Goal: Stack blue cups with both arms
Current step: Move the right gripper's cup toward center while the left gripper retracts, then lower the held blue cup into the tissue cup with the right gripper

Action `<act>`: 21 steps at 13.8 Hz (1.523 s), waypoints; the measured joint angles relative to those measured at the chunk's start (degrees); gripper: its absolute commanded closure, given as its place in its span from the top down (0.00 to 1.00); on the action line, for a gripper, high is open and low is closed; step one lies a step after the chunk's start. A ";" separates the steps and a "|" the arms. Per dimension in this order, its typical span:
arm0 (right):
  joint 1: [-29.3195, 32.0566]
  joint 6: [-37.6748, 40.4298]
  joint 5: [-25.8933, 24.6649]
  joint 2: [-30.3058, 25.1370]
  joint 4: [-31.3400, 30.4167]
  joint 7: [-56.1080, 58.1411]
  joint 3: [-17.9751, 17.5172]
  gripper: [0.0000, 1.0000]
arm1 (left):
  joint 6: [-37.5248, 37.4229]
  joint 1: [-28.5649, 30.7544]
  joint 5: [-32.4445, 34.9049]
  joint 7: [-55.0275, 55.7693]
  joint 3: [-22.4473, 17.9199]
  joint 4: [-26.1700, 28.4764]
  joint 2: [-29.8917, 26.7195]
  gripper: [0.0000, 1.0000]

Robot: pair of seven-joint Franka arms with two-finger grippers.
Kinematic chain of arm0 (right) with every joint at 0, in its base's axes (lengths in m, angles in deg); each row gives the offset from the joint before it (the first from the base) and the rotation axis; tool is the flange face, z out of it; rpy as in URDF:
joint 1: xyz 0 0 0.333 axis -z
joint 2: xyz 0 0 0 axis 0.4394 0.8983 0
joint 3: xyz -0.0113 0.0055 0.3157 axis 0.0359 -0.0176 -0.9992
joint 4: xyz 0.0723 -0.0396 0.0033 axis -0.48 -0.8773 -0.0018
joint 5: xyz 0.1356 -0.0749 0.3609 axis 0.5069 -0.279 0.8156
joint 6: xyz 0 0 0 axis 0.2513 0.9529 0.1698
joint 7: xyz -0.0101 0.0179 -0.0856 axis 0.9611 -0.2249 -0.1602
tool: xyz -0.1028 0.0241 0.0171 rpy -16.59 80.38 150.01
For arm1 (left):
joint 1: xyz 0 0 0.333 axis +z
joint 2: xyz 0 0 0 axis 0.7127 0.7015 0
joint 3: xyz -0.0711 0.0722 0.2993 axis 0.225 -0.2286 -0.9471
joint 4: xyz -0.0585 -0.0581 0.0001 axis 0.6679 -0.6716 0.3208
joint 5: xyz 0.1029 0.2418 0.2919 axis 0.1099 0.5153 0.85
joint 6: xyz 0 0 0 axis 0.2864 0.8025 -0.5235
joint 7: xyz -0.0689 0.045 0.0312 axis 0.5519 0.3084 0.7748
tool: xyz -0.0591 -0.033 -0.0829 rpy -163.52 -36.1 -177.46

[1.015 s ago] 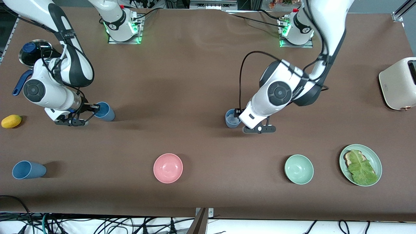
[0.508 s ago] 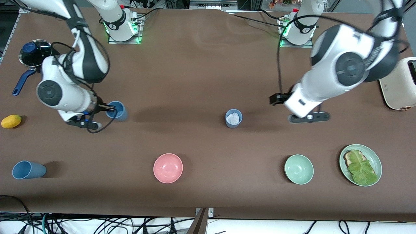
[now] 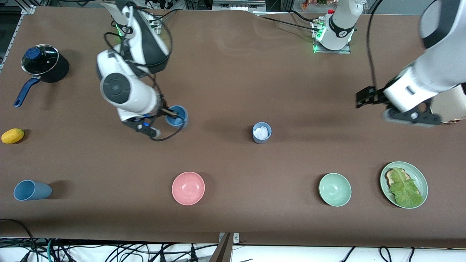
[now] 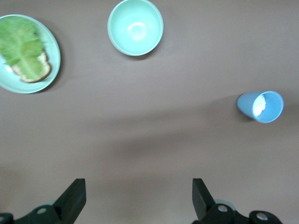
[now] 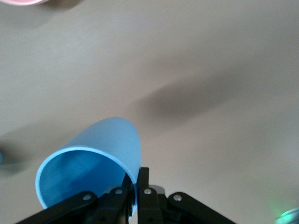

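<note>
My right gripper is shut on the rim of the sky blue cup and holds it tilted above the table, short of the middle. In the right wrist view the fingers pinch the cup's wall. The grey-blue cup stands upright at the table's middle with something white inside; it also shows in the left wrist view. My left gripper is open and empty, up in the air near the toaster, its own fingers wide apart in its wrist view.
Another blue cup, a pink bowl, a pale green bowl and a plate with lettuce on toast lie along the near edge. A toaster stands at the left arm's end. A lidded pot and a lemon lie at the right arm's end.
My right gripper has carried the sky blue cup from the right arm's end toward the table's middle. My left gripper has drawn away from the grey-blue cup toward the toaster.
</note>
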 measured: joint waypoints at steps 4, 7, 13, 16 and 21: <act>-8.91 -0.08 0.36 8.30 11.33 -16.84 -0.05 0.00 | 0.45 1.71 0.33 -1.17 -0.71 7.83 -8.10 1.00; -13.14 -0.87 0.41 14.44 20.76 -24.62 0.01 0.00 | 1.26 1.72 3.17 -1.18 0.17 9.26 -8.68 1.00; -15.78 -10.64 3.01 19.30 26.42 -29.79 0.02 0.00 | 1.29 1.74 3.80 -1.17 1.56 8.91 -8.22 1.00; -16.49 -14.60 5.15 20.14 26.45 -29.99 0.02 0.00 | 1.30 2.11 3.80 -1.17 1.44 8.72 -7.92 1.00; -17.25 -16.19 5.97 21.65 26.46 -30.20 0.02 0.00 | 1.30 2.16 3.80 -1.17 1.44 8.61 -7.91 1.00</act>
